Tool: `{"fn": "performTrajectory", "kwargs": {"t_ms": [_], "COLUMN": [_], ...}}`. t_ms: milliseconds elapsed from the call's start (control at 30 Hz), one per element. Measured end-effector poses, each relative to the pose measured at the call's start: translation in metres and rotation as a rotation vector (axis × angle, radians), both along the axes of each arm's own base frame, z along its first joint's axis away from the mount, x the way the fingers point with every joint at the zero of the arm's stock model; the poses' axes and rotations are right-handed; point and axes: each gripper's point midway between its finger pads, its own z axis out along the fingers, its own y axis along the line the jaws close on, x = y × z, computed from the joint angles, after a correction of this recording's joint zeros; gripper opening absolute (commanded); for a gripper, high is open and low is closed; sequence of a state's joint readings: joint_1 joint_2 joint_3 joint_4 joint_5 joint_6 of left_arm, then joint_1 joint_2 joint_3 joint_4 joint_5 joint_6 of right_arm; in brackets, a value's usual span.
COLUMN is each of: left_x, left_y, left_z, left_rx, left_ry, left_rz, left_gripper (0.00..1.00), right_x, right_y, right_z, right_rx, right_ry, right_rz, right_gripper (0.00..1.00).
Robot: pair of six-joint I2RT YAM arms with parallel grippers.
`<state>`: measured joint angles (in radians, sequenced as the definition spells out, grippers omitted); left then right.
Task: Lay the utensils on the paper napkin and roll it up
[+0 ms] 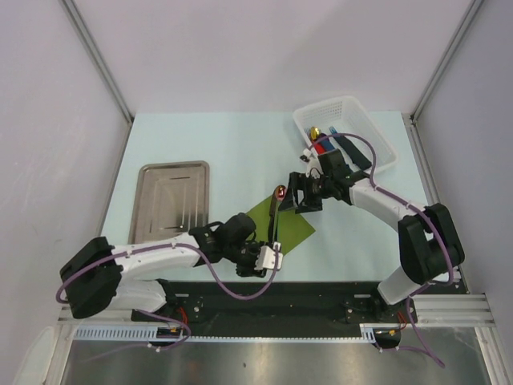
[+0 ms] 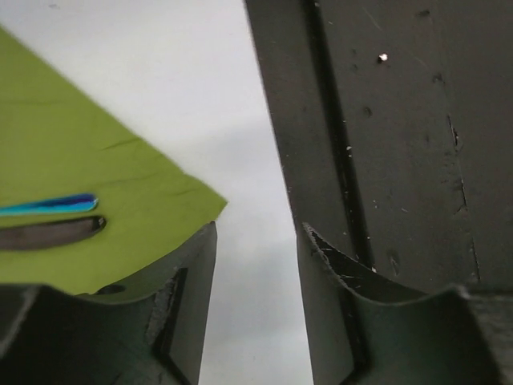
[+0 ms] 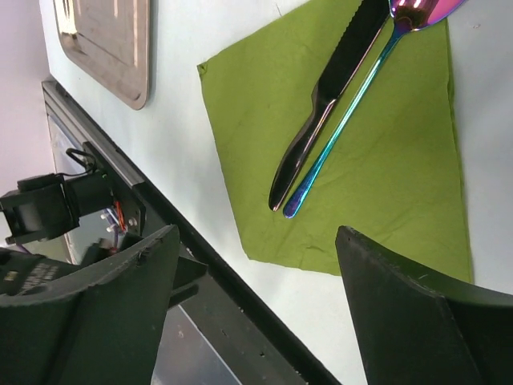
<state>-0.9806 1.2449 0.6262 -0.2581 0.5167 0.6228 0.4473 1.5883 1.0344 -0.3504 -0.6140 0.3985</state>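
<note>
While the left hand (image 2: 256, 241) and right hand (image 3: 256, 241) are held open and empty, the knife (image 3: 335, 80) and iridescent spoon (image 3: 346, 120) are seen side by side on the olive-green napkin (image 3: 401, 176) on the worktop (image 3: 240, 40), handles pointing at the near edge. Their far ends are cut off in the right wrist view.
</note>
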Motion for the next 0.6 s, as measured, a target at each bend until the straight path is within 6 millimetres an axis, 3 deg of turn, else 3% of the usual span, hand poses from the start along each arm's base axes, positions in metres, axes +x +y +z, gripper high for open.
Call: {"fn": "performTrajectory", "kwargs": {"t_ms": [233, 600], "left_x": [-0.002, 0.016], "left_y": [-0.005, -0.018], "left_z": [-0.024, -0.034], "left_rx": [0.073, 0.139], "left_ry": [0.002, -0.033], "left_rz": [-0.071, -0.090], "left_gripper": [0.45, 0.38], "right_x": [0.002, 0.013], "right_y": [-0.009, -0.025], "right_z": [0.015, 0.017], "right_rx": [0.024, 0.034], "right_ry": [-0.057, -0.054], "right_rz": [0.004, -0.038], "right_gripper": [0.84, 0.84]}}
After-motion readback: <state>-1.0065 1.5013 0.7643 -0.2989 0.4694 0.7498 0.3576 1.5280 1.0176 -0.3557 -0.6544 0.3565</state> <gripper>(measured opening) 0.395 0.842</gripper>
